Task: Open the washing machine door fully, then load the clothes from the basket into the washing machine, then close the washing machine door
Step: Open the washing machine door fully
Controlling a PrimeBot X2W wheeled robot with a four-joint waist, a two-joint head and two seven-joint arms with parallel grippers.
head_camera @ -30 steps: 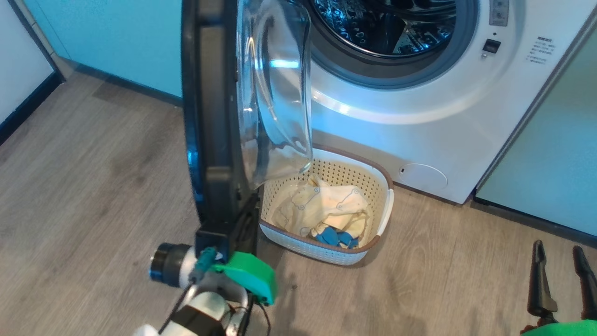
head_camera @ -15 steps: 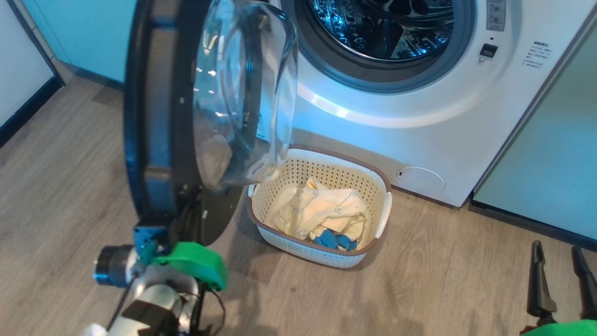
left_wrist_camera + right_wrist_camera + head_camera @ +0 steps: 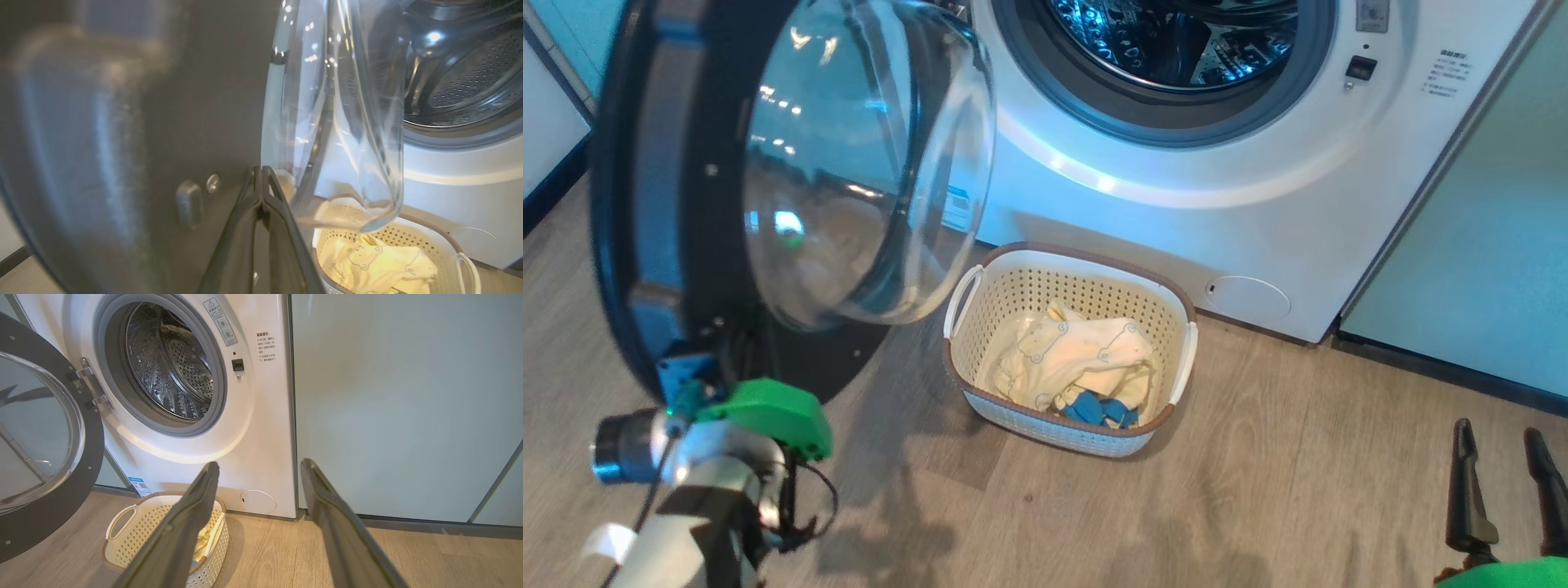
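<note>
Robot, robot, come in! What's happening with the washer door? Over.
Left end effector shut, against the door; right end effector open. Door wide open. Clothes in basket; drum mouth unblocked.

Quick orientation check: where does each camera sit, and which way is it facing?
Head view: high up, looking down at floor, basket, washing machine and its open door; left forearm lower left, right gripper lower right.
Left wrist view: close beside the door's dark ring, facing the drum; shut left gripper at bottom.
Right wrist view: low, facing the machine's front and pale cabinet; open fingers at bottom.
Shared: all three show door and basket.
</note>
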